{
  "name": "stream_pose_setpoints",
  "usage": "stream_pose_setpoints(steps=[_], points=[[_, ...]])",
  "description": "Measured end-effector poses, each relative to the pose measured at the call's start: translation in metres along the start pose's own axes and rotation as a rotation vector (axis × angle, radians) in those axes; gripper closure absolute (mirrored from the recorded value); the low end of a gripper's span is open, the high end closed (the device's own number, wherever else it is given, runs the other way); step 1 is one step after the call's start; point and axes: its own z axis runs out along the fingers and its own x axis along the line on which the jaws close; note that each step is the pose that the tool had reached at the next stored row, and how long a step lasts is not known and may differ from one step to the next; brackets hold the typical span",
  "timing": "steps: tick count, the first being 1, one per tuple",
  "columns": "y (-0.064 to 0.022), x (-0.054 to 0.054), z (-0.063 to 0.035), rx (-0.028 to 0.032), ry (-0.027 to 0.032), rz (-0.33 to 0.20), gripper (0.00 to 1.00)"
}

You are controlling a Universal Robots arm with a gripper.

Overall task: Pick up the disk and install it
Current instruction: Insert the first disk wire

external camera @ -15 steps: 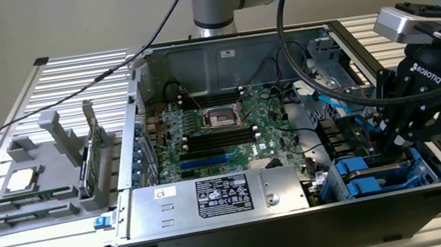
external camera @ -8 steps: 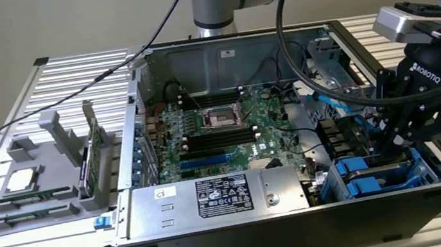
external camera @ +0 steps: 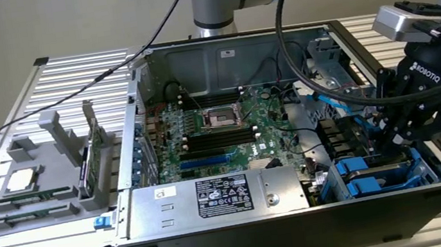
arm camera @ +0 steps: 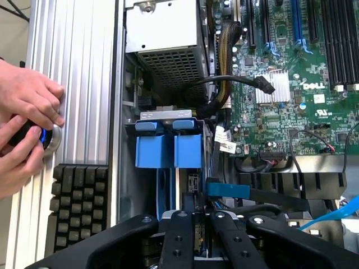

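Observation:
My gripper (external camera: pixel 401 143) hangs over the drive bay at the corner of the open computer case (external camera: pixel 305 234) on the exterior view's right. In the wrist view the two black fingers (arm camera: pixel 176 241) stand close together. Between them is a thin dark slab seen edge-on with a blue strip along its side, which I take for the disk (arm camera: pixel 194 196). It points down into the bay. Just beyond it, blue carrier tabs (arm camera: pixel 168 148) sit in the bay; the exterior view shows this blue carrier (external camera: pixel 379 175) with a silver top.
A person's hands (arm camera: pixel 22 123) hold a round button with a blue ring (arm camera: pixel 46 137) on the slatted table beside the case. The motherboard (external camera: pixel 213 131), black cables (arm camera: pixel 235 81) and a silver power supply (external camera: pixel 213 196) crowd the case. A grey fixture (external camera: pixel 47 180) stands on the exterior view's left.

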Motion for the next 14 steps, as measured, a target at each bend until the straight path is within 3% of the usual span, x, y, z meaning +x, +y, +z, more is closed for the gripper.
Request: stream_pose_setpoints(steps=[14], points=[[-0.0004,0.0001,-0.0003,-0.001,-0.0013,0.007,0.83]])
